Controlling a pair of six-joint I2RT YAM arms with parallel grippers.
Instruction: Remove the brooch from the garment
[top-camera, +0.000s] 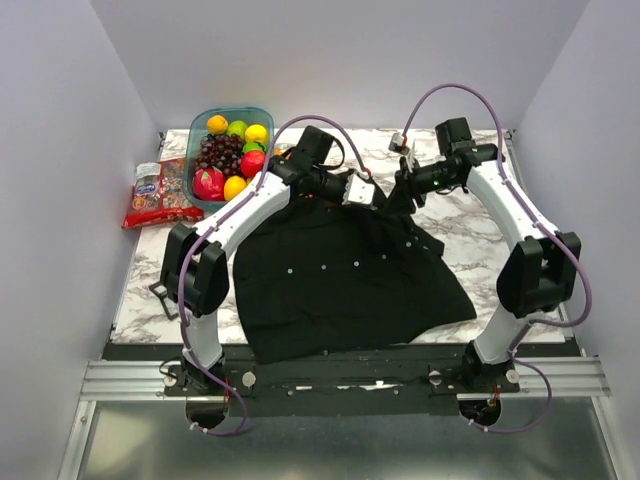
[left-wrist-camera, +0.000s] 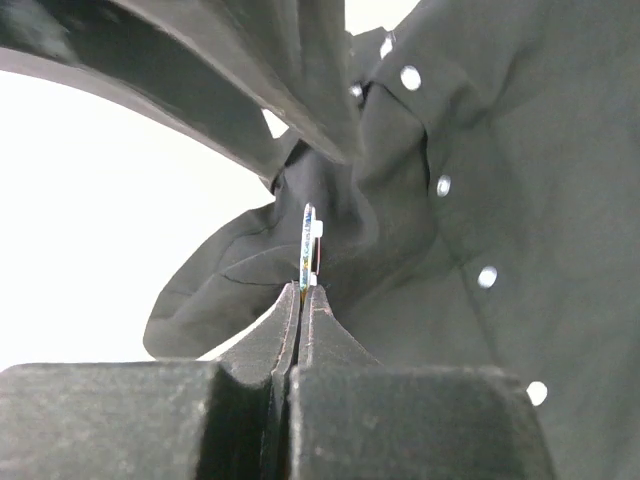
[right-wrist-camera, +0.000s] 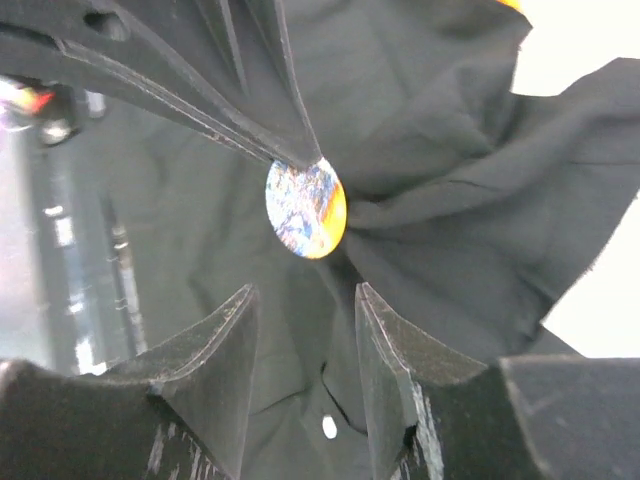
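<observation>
The black garment (top-camera: 350, 280) lies spread on the marble table, its far edge drawn up toward both grippers. My left gripper (left-wrist-camera: 302, 290) is shut on the brooch (left-wrist-camera: 308, 245), which shows edge-on just above the closed tips, against bunched cloth (left-wrist-camera: 380, 200). The right wrist view shows the brooch (right-wrist-camera: 306, 208) face-on, a round disc with a yellow rim, pinched at its top by the left fingers (right-wrist-camera: 250, 110). My right gripper (right-wrist-camera: 305, 295) stands open just below the disc, with only cloth behind the gap. From above, the left gripper (top-camera: 372, 196) and right gripper (top-camera: 398, 193) nearly meet.
A blue tub of fruit (top-camera: 205, 124) stands at the back left, with a red snack bag (top-camera: 160, 192) beside it. Tiny white buttons (left-wrist-camera: 487, 277) run down the shirt placket. Bare marble (top-camera: 470, 225) shows to the right of the shirt.
</observation>
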